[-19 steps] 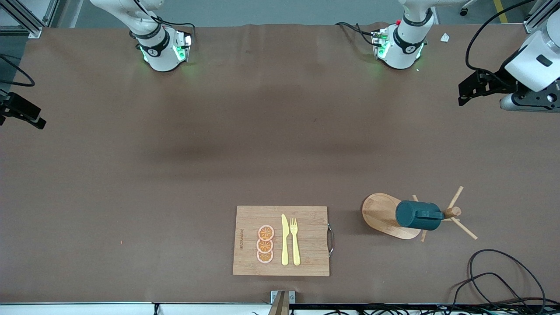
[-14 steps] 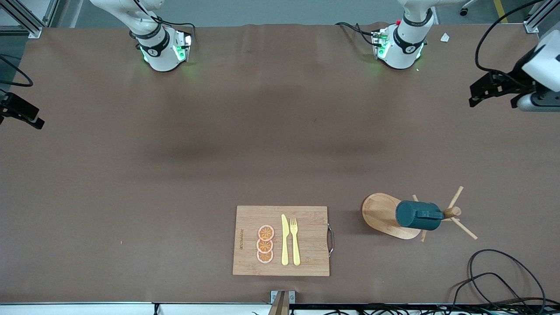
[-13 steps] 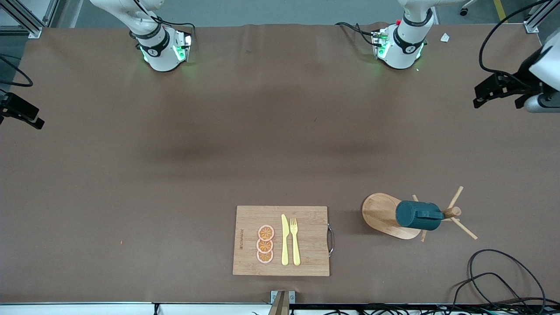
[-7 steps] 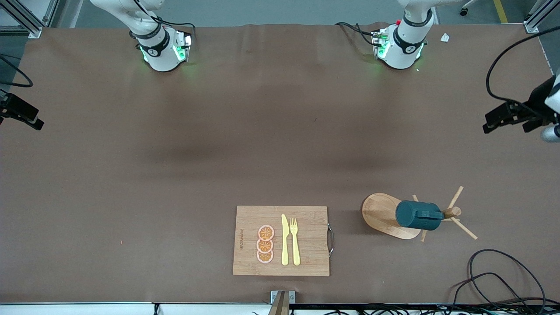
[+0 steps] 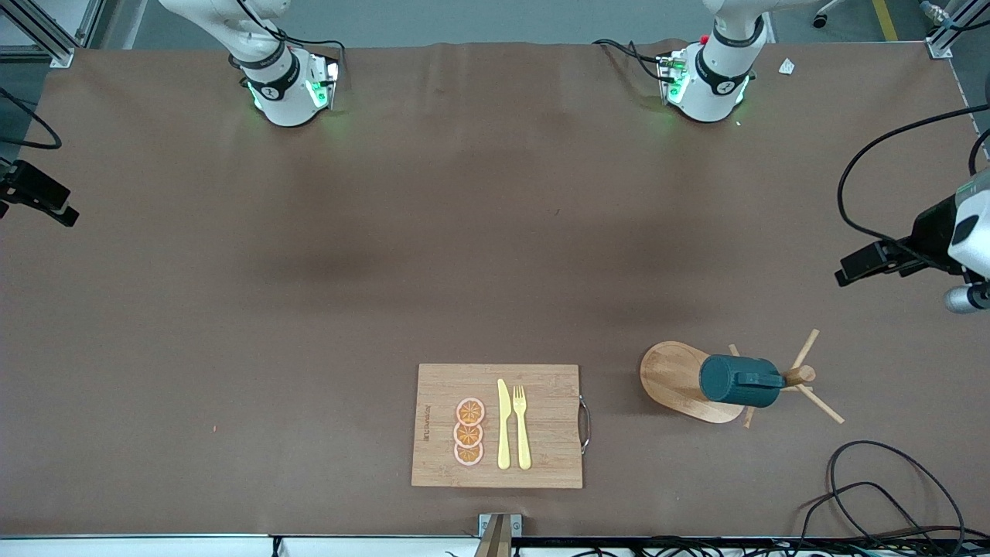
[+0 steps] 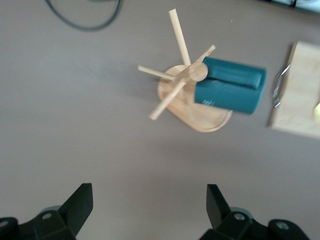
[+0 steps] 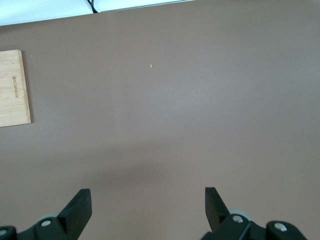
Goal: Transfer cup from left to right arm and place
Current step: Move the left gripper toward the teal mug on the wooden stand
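Observation:
The dark teal cup (image 5: 739, 381) hangs sideways on a peg of the wooden stand (image 5: 677, 377), near the front camera toward the left arm's end of the table. In the left wrist view the cup (image 6: 227, 86) shows beside the stand's pegs (image 6: 180, 75), well clear of the fingers. My left gripper (image 5: 851, 271) hovers open and empty over the table's edge at that end, apart from the stand; its own view shows the left gripper (image 6: 149, 200) over bare cloth. My right gripper (image 5: 54, 209) waits open at the other end of the table, the right gripper (image 7: 148, 200) over bare table.
A bamboo cutting board (image 5: 549, 387) with three orange slices, a yellow knife and a yellow fork lies near the front edge mid-table. Its end shows in the right wrist view (image 7: 14, 87). Black cables (image 5: 874, 480) coil at the corner near the stand.
My left gripper has moved along the table's end toward the front camera, closer to the stand. The right gripper and the cup have stayed put.

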Controlling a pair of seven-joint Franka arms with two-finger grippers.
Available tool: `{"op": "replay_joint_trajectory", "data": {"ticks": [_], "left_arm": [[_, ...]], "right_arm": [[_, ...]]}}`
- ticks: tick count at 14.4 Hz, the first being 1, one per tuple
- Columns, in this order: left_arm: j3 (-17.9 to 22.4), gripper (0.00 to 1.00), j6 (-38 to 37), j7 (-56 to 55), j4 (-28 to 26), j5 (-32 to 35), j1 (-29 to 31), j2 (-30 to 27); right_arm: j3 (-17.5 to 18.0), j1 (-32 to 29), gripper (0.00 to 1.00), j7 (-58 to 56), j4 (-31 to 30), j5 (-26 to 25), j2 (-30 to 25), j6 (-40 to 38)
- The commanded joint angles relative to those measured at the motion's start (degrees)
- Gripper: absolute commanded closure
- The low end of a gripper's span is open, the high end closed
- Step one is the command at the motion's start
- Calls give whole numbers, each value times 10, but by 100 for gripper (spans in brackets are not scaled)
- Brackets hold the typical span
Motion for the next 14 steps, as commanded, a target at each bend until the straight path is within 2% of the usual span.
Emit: {"op": "replay_joint_trajectory", "data": {"ticks": [1, 5, 7, 9, 12, 14], "left_arm": [[-2, 0, 30, -147, 20, -74, -1, 28], [-2, 0, 101, -401, 17, -101, -6, 63], [-2, 0, 141, -446, 17, -101, -6, 81], [-6, 0, 149, -458, 17, -109, -8, 96], [-8, 0, 199, -595, 16, -120, -9, 118], [-8, 0, 215, -618, 17, -125, -17, 143]], "right_arm": [[6, -9, 0, -2, -21, -5, -17, 7], [6, -9, 0, -2, -20, -4, -16, 7], [6, -9, 0, -2, -20, -4, -16, 7], [6, -9, 0, -2, -20, -3, -16, 7], [6, -12, 0, -2, -20, -3, -16, 7], [6, -12, 0, -2, -20, -3, -16, 7]]}}
